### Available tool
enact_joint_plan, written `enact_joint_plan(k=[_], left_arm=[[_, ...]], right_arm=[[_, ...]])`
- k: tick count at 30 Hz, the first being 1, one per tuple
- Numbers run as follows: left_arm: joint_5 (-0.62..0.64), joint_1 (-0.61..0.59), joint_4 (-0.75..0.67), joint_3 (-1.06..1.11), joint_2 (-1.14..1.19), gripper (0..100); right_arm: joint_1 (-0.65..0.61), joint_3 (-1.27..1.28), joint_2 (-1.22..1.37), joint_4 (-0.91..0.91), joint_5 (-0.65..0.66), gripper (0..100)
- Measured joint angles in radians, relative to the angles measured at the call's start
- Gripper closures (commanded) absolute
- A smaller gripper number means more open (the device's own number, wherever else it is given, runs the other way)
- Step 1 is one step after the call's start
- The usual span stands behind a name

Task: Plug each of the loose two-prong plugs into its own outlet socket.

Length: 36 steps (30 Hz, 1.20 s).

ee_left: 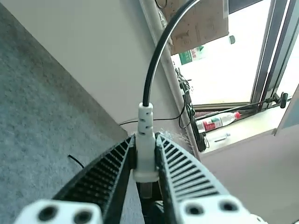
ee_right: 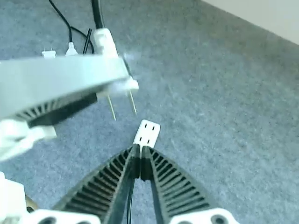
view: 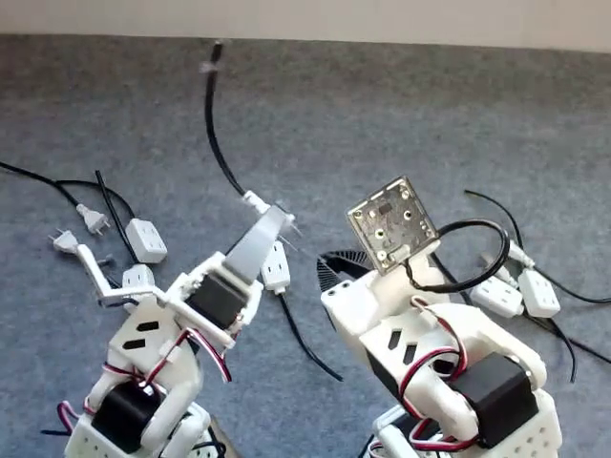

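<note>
My left gripper [view: 272, 218] is shut on a white two-prong plug [view: 256, 202] and holds it above the carpet; its black cable [view: 212, 124] arcs up and away. In the left wrist view the plug body [ee_left: 145, 154] sits squeezed between the ribbed fingers [ee_left: 110, 172]. The right wrist view shows the plug's prongs [ee_right: 122, 105] pointing down, just short of a white outlet socket [ee_right: 147, 133] lying on the carpet. My right gripper [ee_right: 140, 148] is shut, its tips to the right of that socket [view: 277, 267], with nothing seen between them.
Two loose white plugs [view: 94, 221] [view: 65, 240] and two sockets [view: 145, 239] [view: 136, 279] lie at the left. Two more sockets [view: 496, 296] [view: 539, 291] with black cables lie at the right. Grey carpet [view: 382, 114] stretches to the far wall.
</note>
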Motion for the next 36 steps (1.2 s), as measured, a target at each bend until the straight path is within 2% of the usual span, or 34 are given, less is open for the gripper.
enact_joint_plan(k=[8, 21, 31, 36], left_arm=[[-0.003, 0.074, 0.0, 0.026, 0.0, 94], [-0.003, 0.075, 0.002, 0.035, -0.012, 94], [-0.003, 0.075, 0.0, 0.034, -0.026, 94], [-0.002, 0.08, 0.0, 0.034, -0.029, 94]], right_arm=[[0.0, 0.103, -0.006, -0.13, 0.0, 99.1], [0.0, 0.158, -0.009, -0.18, 0.0, 99.1], [0.003, 0.17, -0.008, -0.318, 0.0, 99.1], [0.077, 0.17, 0.0, -0.379, 0.0, 99.1]])
